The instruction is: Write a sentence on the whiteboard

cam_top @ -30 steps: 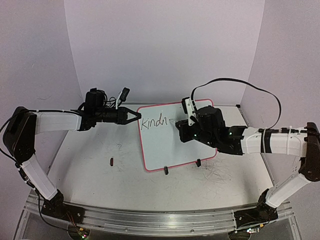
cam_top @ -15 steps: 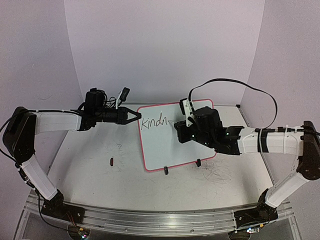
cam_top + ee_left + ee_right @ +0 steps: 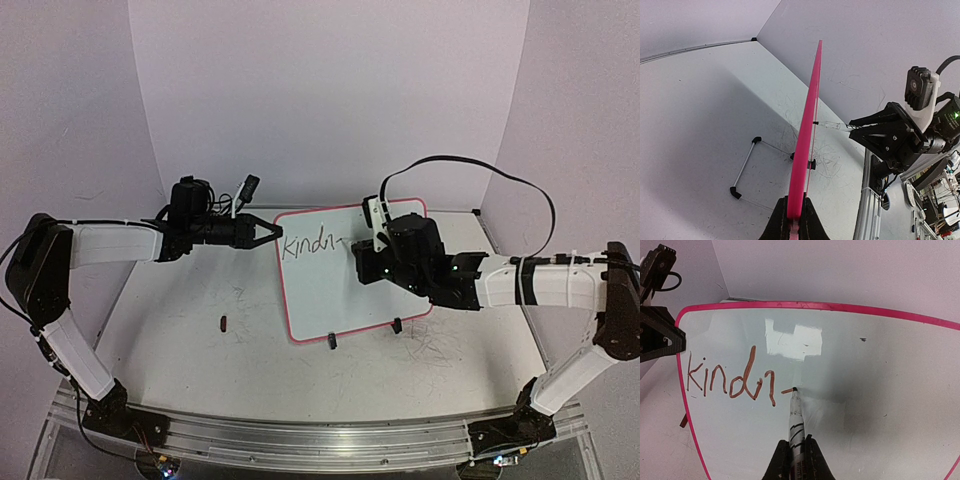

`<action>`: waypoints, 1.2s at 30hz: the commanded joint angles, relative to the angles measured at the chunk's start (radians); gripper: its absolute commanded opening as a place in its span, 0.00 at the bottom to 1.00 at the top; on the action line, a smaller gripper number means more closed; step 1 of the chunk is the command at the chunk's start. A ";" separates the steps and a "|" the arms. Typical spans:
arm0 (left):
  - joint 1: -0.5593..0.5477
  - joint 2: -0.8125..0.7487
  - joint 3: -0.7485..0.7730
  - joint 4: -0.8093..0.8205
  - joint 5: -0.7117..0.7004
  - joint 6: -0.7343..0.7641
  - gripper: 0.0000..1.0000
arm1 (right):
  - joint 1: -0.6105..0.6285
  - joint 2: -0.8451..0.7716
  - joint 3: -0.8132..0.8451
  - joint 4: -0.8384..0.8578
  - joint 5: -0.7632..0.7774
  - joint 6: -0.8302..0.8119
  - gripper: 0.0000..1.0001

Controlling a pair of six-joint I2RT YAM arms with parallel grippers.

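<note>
The whiteboard (image 3: pixel 335 280) with a red-pink frame stands tilted on two black clip feet (image 3: pixel 332 341) at the table's middle. My left gripper (image 3: pixel 268 233) is shut on its upper-left frame edge, which shows edge-on in the left wrist view (image 3: pixel 805 150). My right gripper (image 3: pixel 362 262) is shut on a white marker (image 3: pixel 796 427), whose tip touches the board (image 3: pixel 880 370). The sentence (image 3: pixel 730 380) reads "kindn" followed by a short dash at the tip; it also shows in the top view (image 3: pixel 307 245).
A small dark marker cap (image 3: pixel 223 322) lies on the scuffed tabletop left of the board. A wire stand with black ends (image 3: pixel 745 167) shows behind the board. A black cable (image 3: pixel 500 175) loops above my right arm. Walls enclose the table's back.
The right gripper shifted slightly right with the marker, and a short dash has appeared after "kindn". The left arm has not moved.
</note>
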 commanded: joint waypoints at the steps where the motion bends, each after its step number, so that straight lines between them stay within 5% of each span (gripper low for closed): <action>1: -0.006 -0.044 -0.002 0.017 0.008 0.026 0.00 | -0.012 0.010 0.035 0.033 0.050 0.002 0.00; 36: -0.006 -0.045 -0.002 0.017 0.009 0.026 0.00 | -0.009 -0.014 -0.059 0.009 -0.055 0.030 0.00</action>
